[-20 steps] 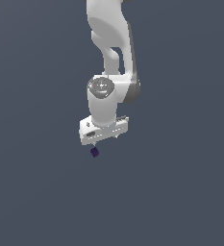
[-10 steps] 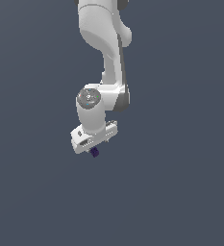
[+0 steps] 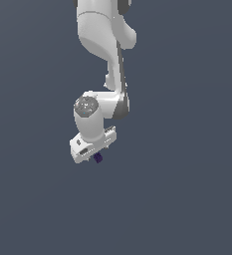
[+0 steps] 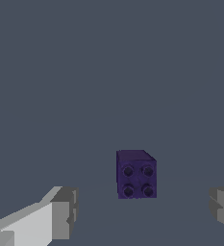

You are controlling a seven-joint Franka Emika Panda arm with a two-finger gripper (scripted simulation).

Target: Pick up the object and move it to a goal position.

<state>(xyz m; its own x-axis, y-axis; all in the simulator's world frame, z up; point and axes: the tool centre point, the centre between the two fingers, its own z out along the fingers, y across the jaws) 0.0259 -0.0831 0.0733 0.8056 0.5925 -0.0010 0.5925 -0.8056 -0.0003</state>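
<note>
The object, a tiny dark purple-navy cube [image 3: 97, 158] with four studs on one face, lies just under the white hand of the arm in the exterior view. My gripper [image 3: 94, 153] is lowered over it. In the wrist view the cube [image 4: 136, 174] sits between the two grey fingertips [image 4: 64, 214], with a clear gap on each side. The gripper [image 4: 142, 214] is open and nothing touches the cube.
A plain dark grey-blue surface [image 3: 187, 199] fills both views. The white arm [image 3: 105, 45] rises from the hand to the upper edge of the exterior view.
The hand has swung down and towards the exterior view's left, settling over the cube. The cube has stayed where it was.
</note>
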